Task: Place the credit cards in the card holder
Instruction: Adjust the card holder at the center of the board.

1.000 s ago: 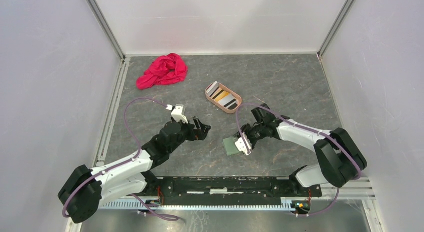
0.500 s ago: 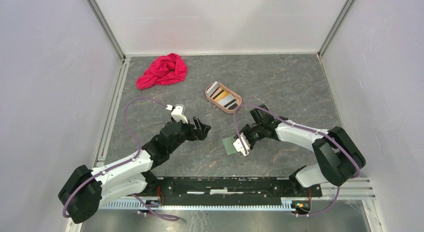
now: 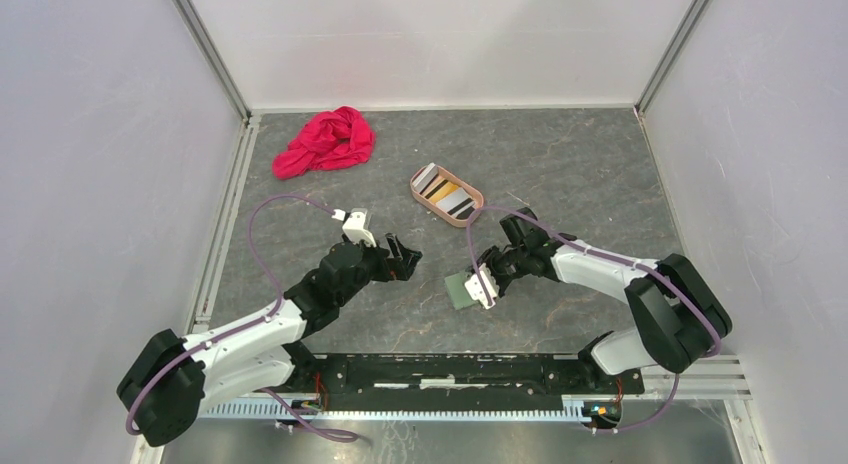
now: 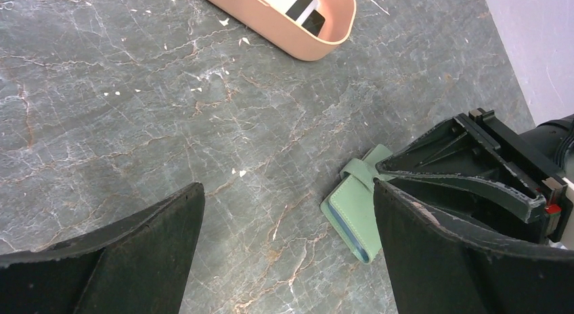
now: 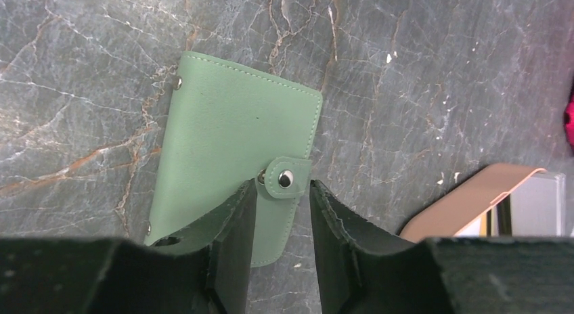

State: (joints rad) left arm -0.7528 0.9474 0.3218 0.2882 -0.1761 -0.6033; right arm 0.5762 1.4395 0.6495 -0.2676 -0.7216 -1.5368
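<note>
Opening is the step in hand: the shut card holder [image 5: 237, 131] lies on the surface at 6 o'clock of the tray [image 4: 298, 36] holding the credit cards [image 3: 443, 192], with the right pincer [image 5: 283, 192] narrowed astride its snap tab [image 5: 285, 178], grip unclear, and the left pincer [image 4: 288, 189] wide and empty at 10 o'clock; next, that tab needs pinching and peeling up.
</note>
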